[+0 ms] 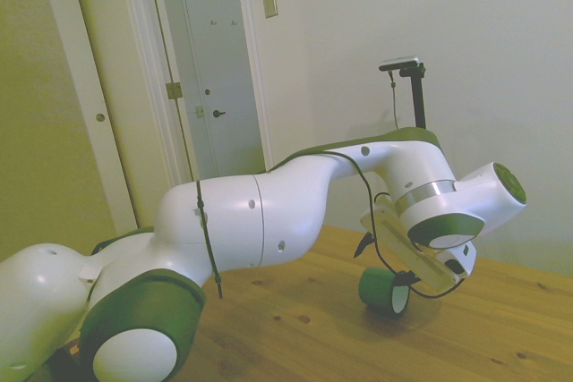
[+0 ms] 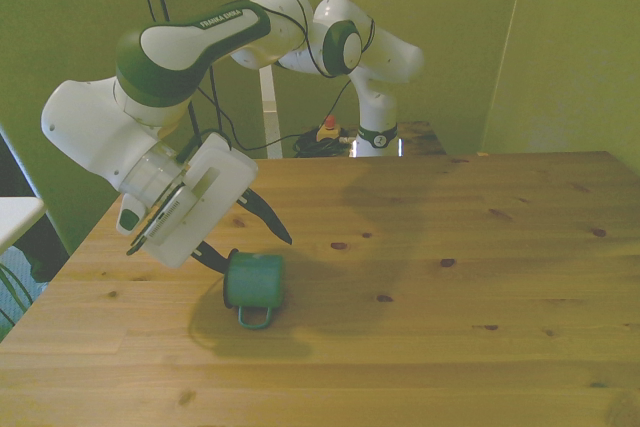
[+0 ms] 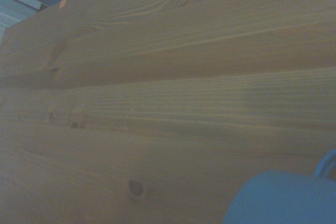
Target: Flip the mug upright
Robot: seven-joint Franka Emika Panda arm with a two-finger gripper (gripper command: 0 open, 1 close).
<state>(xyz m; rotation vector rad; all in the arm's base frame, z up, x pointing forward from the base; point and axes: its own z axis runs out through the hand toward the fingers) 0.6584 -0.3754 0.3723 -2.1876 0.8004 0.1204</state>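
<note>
The teal-green mug [image 2: 255, 281] lies on its side on the wooden table [image 2: 450, 247], its handle toward the table's near edge and its mouth toward the front view's left. The side view shows the mug [image 1: 382, 290] with its white inside partly visible. My gripper [image 2: 258, 253] is open and tilted, just above and behind the mug. One dark finger [image 2: 213, 260] reaches down by the mug's rim, the other [image 2: 270, 219] hangs free over the table. I cannot tell whether the lower finger touches the rim. In the wrist view only a blurred edge of the mug [image 3: 283, 200] shows.
The arm's white wrist housing [image 2: 190, 202] hangs over the table's corner at the front view's left. A cable bundle with a red button [image 2: 327, 130] sits at the far edge by the robot base. The table edge [image 2: 60, 277] runs well away from the mug.
</note>
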